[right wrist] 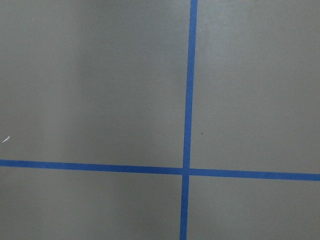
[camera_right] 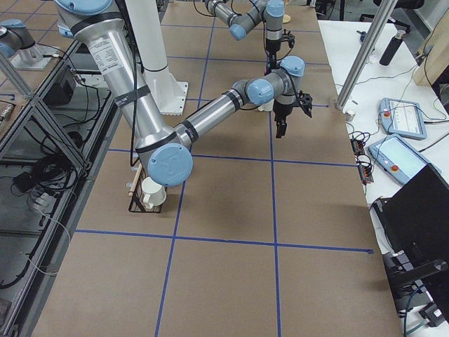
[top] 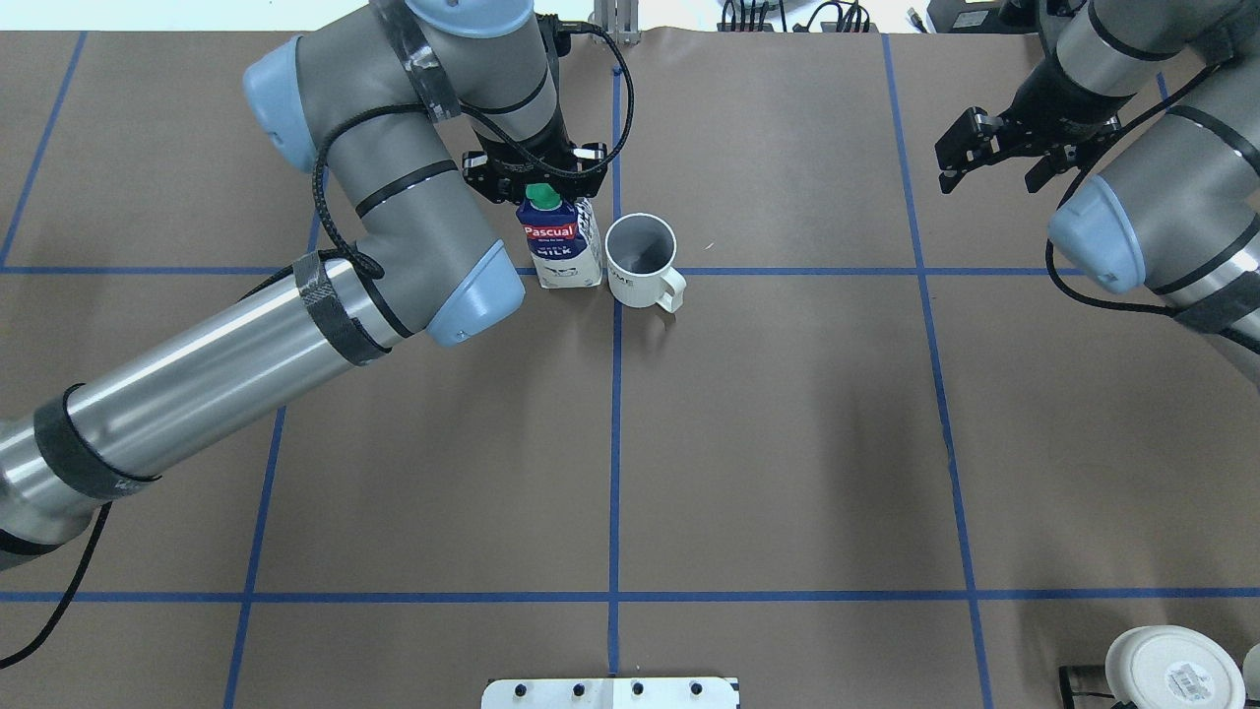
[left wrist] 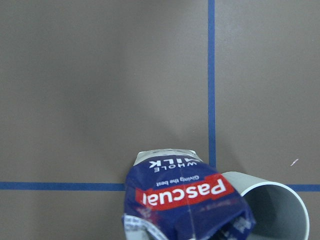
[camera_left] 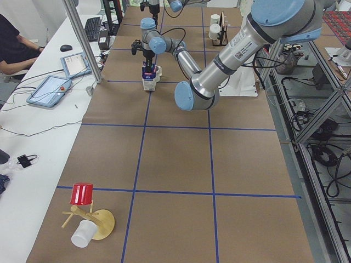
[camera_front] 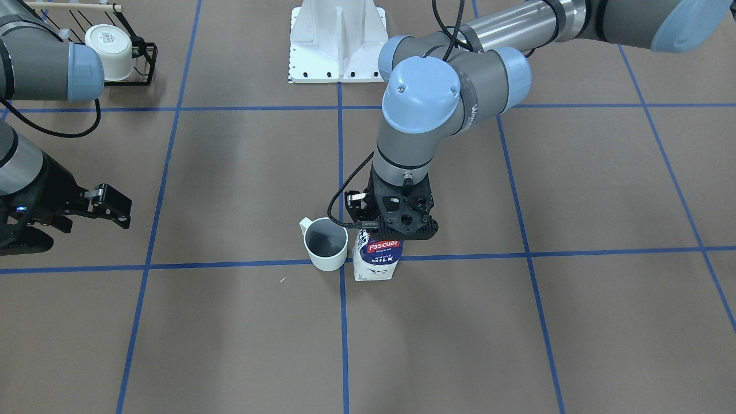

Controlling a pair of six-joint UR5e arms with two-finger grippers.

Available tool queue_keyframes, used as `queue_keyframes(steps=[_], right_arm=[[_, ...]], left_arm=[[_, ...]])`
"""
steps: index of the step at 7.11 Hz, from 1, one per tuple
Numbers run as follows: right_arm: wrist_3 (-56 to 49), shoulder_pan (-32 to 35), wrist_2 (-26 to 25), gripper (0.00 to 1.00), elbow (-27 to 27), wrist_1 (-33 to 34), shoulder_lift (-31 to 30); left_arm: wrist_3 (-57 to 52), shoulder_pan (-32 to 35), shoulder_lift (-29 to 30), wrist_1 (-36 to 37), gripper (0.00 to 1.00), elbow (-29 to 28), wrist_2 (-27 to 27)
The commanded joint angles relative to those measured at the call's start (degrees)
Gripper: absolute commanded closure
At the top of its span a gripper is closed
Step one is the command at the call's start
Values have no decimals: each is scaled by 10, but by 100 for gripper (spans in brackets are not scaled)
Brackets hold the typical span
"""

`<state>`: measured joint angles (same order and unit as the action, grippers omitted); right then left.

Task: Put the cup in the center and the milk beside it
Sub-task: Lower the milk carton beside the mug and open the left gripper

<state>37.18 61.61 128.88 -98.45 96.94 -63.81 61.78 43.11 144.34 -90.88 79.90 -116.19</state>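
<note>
Our left pincer [top: 536, 182] points straight down over the navy-and-white gable-top milk carton [top: 563, 251]. We cannot tell whether it clamps the carton.

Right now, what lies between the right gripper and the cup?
Overhead view: only bare table, one blue tape line and a tiny white speck separate the right gripper from the cup.

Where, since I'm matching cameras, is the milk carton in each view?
Front-facing: milk carton, centre.
Overhead: upper centre-left.
Exterior left: far end, upper left.
Exterior right: cannot make it out.
Left wrist: bottom centre.
Right wrist: not in it.
Landmark: the cup right beside it.
</note>
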Motion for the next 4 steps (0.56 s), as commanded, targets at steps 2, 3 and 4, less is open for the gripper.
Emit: queue_keyframes(steps=[2,3,4], right_arm=[[0,0,1,0,1,0,0],[1,0,3,0,1,0,0],[1,0,9,0,0,1,3]], left_arm=[[-5,-7,-2,-1,2,1,2],[-5,-6,-3,0,2,5,3],[-6,-6,-7,0,2,19,3]])
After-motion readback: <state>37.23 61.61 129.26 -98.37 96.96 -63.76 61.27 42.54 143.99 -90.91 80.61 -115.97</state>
